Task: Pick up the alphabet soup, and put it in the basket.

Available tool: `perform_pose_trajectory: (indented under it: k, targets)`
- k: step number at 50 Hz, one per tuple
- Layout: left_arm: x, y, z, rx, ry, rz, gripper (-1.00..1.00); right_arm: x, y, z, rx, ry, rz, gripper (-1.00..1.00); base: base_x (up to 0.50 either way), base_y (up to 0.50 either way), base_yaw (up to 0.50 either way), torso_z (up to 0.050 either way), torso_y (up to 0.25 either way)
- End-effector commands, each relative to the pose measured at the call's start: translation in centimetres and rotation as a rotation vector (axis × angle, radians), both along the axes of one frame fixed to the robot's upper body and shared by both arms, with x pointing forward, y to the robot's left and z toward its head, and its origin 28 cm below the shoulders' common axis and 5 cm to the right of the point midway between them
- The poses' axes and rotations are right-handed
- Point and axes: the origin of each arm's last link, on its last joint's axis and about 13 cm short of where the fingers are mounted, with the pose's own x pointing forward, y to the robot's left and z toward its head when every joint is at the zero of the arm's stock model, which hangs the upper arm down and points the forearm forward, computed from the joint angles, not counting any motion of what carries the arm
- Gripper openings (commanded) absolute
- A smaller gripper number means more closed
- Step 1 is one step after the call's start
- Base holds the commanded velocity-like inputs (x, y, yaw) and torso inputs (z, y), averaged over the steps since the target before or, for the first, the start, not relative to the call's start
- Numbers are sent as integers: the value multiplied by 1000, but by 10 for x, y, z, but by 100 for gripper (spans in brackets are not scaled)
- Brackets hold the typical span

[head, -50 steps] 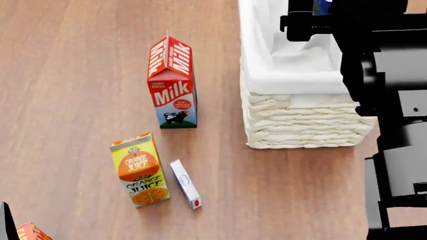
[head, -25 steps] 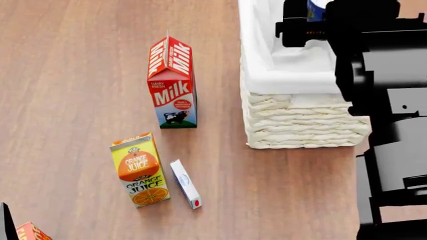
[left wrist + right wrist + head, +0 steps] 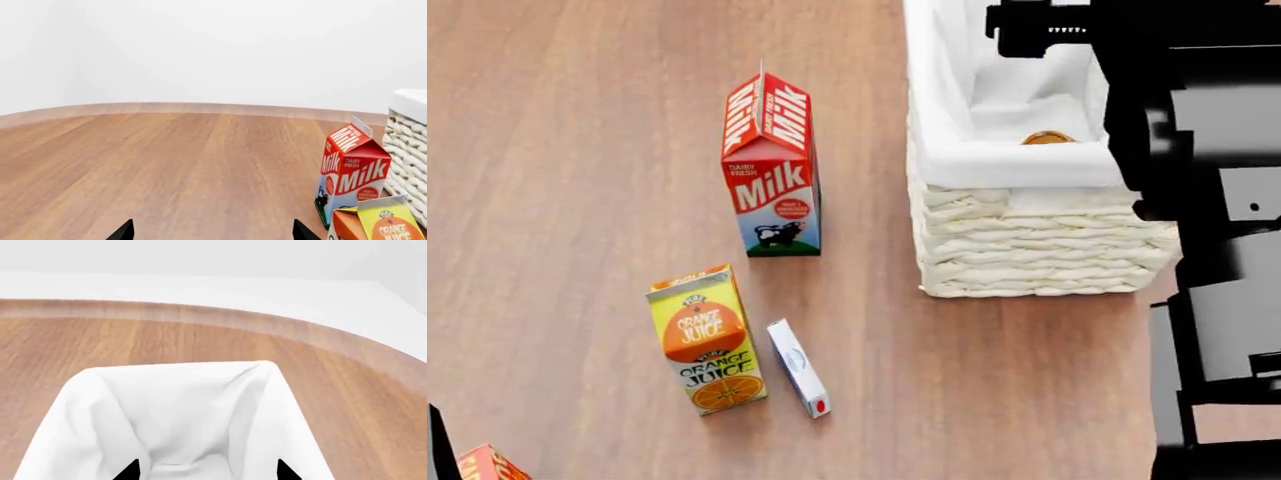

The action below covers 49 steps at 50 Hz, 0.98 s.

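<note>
Wicker basket [image 3: 1028,240] sits under our right gripper [image 3: 207,471], whose jaws hang wide and empty over the lining. We judge the alphabet soup [image 3: 1049,138] lies inside (only an orange sliver shows). Our left gripper [image 3: 208,232] idles open, away.

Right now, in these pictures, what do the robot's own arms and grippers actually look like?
The right arm is built from blocky, matte black and pale grey-white segments with hard edges and a few tiny pale fastener dots; no cables, sleeves or lettering show. The right gripper and left gripper each appear only as two slim black pointed fingertips. A sliver of black at the head view's lower left is all that shows of the left arm.
</note>
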Motion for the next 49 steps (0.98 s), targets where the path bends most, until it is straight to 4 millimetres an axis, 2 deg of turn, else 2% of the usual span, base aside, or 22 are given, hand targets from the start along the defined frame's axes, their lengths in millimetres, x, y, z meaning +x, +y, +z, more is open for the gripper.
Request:
perform_pose_trajectory:
  k: [1, 15, 24, 36, 49]
  targets:
    - [0, 3, 2, -11, -5, 19, 100, -5, 6, 14, 45, -123, -6, 100, 0, 0, 0, 0, 0]
    - [0, 3, 1, -5, -3, 17, 100, -33, 13, 31, 58, -408, 82, 100, 0, 0, 0, 0, 0]
    - [-1, 4, 2, -5, -7, 18, 100, -49, 11, 32, 96, -602, 32, 100, 0, 0, 0, 0, 0]
    - [-5, 2, 5, 7, -16, 7, 100, -86, 10, 19, -25, -957, -78, 100, 0, 0, 0, 0, 0]
    - [-18, 1, 14, 16, -65, 1, 100, -133, 4, 27, -10, -1077, -74, 100, 0, 0, 0, 0, 0]
